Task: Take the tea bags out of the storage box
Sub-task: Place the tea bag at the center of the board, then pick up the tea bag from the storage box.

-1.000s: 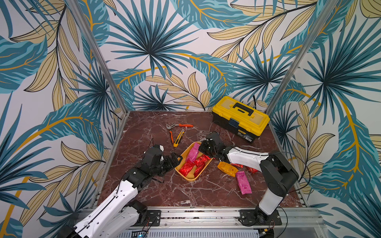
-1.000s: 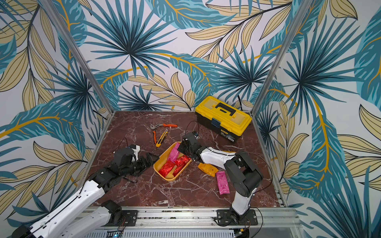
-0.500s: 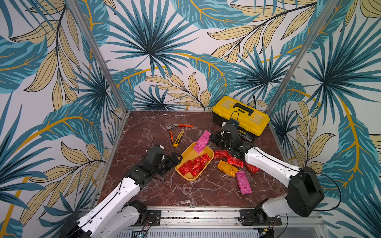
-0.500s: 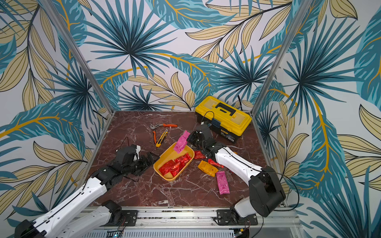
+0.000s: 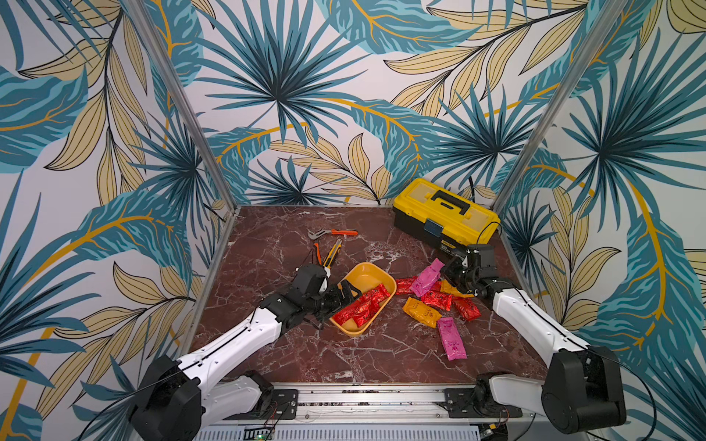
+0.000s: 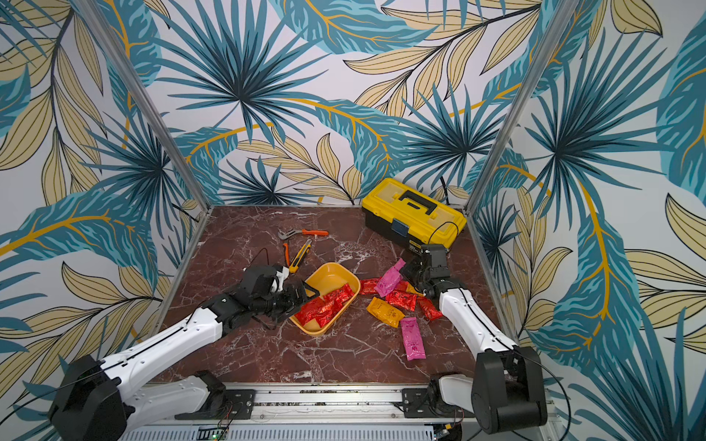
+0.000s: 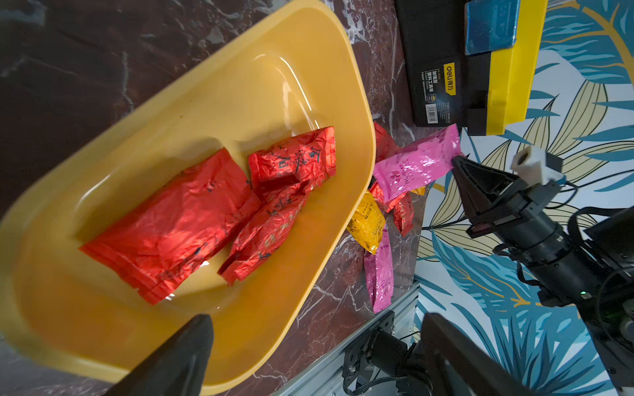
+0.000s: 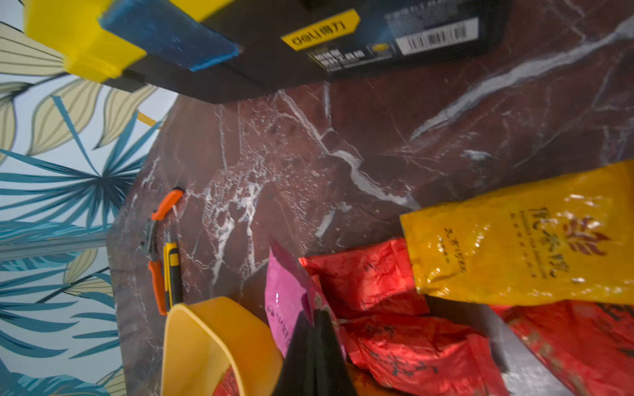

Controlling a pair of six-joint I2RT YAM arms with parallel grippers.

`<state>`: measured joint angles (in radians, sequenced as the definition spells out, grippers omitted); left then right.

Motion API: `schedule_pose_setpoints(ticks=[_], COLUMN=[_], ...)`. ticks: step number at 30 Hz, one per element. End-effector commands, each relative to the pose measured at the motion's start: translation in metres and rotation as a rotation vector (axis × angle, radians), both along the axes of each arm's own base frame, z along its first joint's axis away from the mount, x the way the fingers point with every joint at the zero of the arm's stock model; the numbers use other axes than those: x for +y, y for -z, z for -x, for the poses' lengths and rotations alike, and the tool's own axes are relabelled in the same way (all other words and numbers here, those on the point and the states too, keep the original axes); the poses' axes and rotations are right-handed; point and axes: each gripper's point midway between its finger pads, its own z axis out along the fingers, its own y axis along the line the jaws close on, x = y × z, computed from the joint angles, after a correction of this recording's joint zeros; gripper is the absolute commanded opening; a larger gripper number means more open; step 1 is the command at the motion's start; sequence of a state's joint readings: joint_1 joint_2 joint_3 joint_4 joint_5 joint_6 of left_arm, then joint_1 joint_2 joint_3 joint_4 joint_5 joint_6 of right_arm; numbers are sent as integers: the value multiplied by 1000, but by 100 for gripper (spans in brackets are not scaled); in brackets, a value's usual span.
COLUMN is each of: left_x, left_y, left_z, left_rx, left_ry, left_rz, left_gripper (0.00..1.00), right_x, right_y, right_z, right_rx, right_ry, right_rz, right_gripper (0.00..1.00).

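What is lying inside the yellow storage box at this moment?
Inside the storage box three red tea bags show, crumpled and overlapping, toward one end; the other end is bare. Whether a further bag hides beneath them cannot be seen.

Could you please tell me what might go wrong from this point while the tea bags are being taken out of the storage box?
1. The open left gripper sits at the storage box rim; reaching in could shove or tip the box.
2. The red tea bags inside overlap, so one pinch may lift two.
3. The right gripper holds the pink tea bag by one end; it may slip.
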<state>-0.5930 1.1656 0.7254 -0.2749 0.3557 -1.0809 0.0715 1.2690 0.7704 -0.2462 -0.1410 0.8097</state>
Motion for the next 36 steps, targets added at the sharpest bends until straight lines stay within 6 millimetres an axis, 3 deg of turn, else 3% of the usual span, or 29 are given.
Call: schedule_pose_setpoints(ticks=[1,5,11,18,21,24,32,36], left_x=[-8,-5,3,11,10,3,-28,-42], left_y=[-21,-18,-20,-14,-12,-11,-2,9], left_z=[-11,-11,-11,-11,-10,-11,-21,-25], left_rx=[-78,-78,-110,-124,-141,-161,-159,-169], left_ry=[8,0,-17,54,135,251,491,591], left_rz=[27,11,-23,-173,-235,-287,-402,-456], left_gripper=[100,100,100,100,98,89,61,59], right_x=[2,-8,-21,-26,-17,-3,58,78], right_y=[27,34,26,7,-7,-24,-59,-66], right_z=[27,37,46,47,44,40,43,53], right_rx=[107,143,164,153,109,51,-40,-53], right_ry=[-68,-62,-63,-71,-120,-202,-487,-536], right_rz=[23,88,177,220,195,164,-30,-79], right_gripper=[0,14,37,43,43,42,36,36])
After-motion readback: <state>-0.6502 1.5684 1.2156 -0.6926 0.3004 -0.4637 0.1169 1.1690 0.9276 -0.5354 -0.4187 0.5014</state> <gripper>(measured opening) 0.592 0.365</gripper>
